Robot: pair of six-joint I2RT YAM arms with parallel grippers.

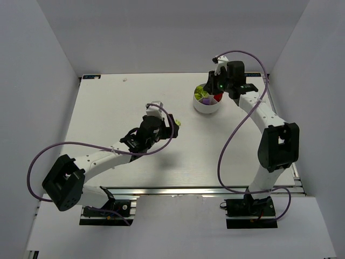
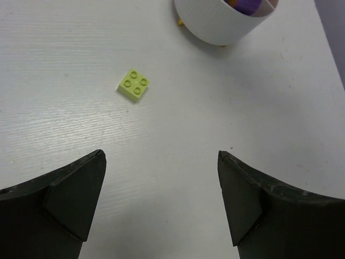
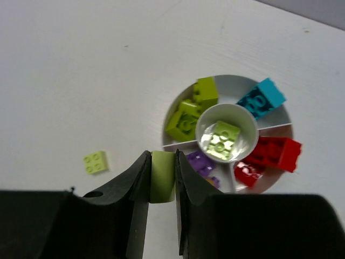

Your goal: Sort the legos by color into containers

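At lower centre of the right wrist view, a lime green brick [image 3: 163, 181] is clamped in the right claw [image 3: 162, 161], seen just off the lower-left rim of the white dish [image 3: 173, 114]. The dish is already loaded: lime bricks [image 3: 191, 110] in the upper-left wedge, cyan brick [image 3: 262, 97] upper right, red bricks [image 3: 275, 154] lower right, purple brick [image 3: 202, 162] lower left, and one lime piece [image 3: 220, 139] in the centre well. The step in hand is judged to be delivery of the held brick. A shift up-frame over the centre well is called for, then release. In the left wrist view the left claw [image 2: 160, 197] is spread wide with nothing held. One loose lime brick [image 2: 133, 85] lies flat on the desk [image 2: 64, 48] up-frame of it, lower left of the dish. An advance and pinch is needed there.
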